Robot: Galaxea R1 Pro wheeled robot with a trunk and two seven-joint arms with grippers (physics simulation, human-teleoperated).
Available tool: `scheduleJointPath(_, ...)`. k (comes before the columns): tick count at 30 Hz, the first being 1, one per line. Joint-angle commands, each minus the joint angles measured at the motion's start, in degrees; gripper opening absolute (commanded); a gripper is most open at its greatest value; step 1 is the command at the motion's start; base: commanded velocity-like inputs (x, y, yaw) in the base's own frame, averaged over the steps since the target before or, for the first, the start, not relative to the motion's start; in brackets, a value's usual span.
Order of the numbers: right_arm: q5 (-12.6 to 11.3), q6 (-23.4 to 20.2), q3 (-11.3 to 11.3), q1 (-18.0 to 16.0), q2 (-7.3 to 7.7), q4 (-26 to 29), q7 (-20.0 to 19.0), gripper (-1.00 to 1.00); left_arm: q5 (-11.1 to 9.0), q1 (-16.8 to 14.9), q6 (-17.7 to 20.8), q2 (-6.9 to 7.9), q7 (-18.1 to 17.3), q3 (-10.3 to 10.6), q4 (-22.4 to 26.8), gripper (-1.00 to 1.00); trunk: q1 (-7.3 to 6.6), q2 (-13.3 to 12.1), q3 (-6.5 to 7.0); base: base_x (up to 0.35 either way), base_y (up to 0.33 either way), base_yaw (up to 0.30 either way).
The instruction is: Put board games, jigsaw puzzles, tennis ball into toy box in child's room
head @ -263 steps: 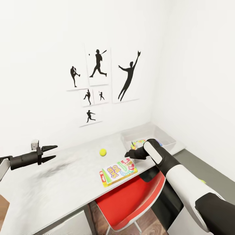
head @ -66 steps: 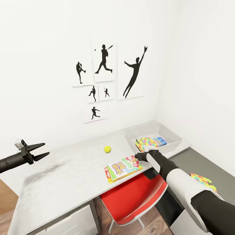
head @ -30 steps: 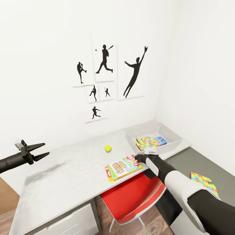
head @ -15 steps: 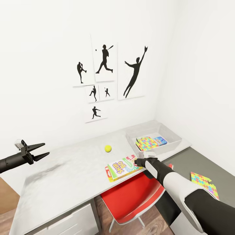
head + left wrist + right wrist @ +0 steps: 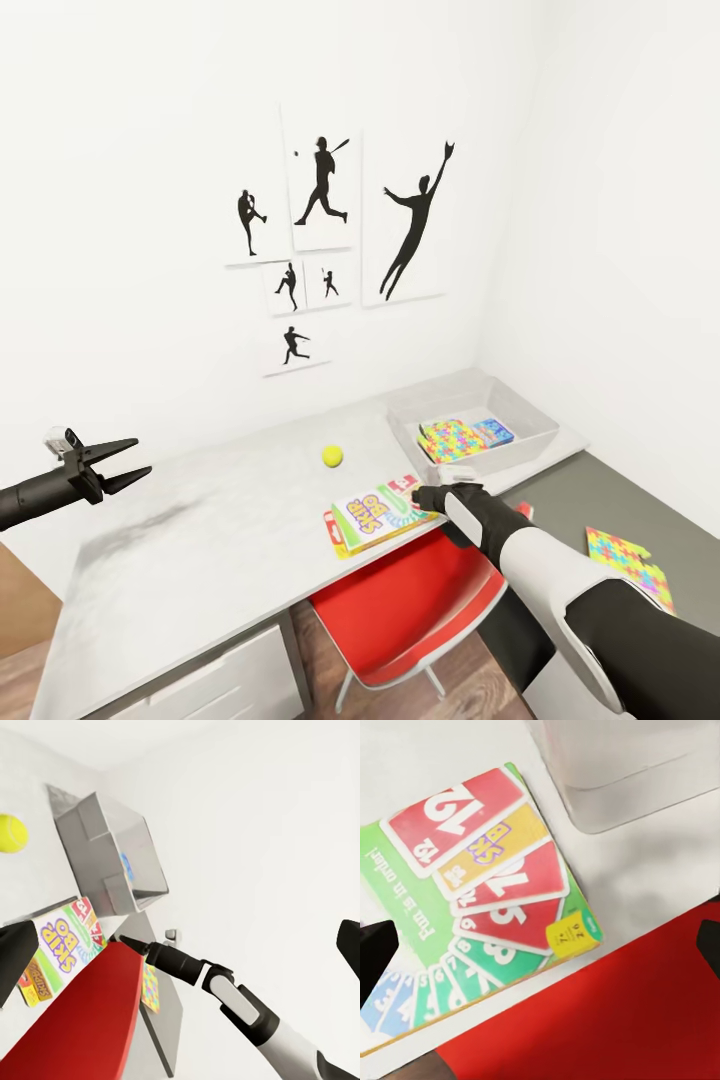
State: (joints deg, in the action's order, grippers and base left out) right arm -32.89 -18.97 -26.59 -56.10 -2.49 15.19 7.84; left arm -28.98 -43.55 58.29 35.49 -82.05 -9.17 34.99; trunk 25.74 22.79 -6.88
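Note:
The yellow-white-green SKIP BO board game (image 5: 375, 515) lies flat near the front edge of the light grey table (image 5: 220, 540). My right gripper (image 5: 425, 497) hovers open at that box's right end, and the right wrist view looks down on its card-printed cover (image 5: 487, 907) between the spread fingers (image 5: 375, 945). The tennis ball (image 5: 332, 456) rests behind the box. At the table's right end, the toy box (image 5: 520, 413) holds a jigsaw puzzle (image 5: 452, 438) and a light blue board game (image 5: 493, 432). My left gripper (image 5: 120, 458) hangs open over the table's left end.
A second jigsaw puzzle (image 5: 628, 568) lies on the lower dark grey desk (image 5: 560, 490) at the right. A red chair (image 5: 410, 610) is tucked under the table below the SKIP BO box. Black sports silhouettes (image 5: 320, 180) hang on the wall behind.
My right gripper has drawn back slightly from the toy box toward the table's front edge, ending at the SKIP BO box's right end. The left arm has shifted slightly left.

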Motion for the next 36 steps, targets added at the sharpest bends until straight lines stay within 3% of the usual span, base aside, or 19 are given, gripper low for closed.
scheduleJointPath(1, -0.6, -0.25, -0.48, -0.06, 0.03, 0.1, 0.44, 1.0, -0.11, -0.04, 0.6, 0.02, -0.12, 0.06, -0.01, 1.0, 0.04, 0.13, -0.13, 0.067, 0.153, 0.0)
scheduleJointPath(36, -0.6, -0.28, -0.62, -0.06, 0.03, -0.06, 0.49, 1.0, -0.11, -0.04, 0.57, 0.02, -0.12, 0.03, -0.01, 1.0, 0.04, 0.13, -0.13, 0.008, 0.036, 0.0)
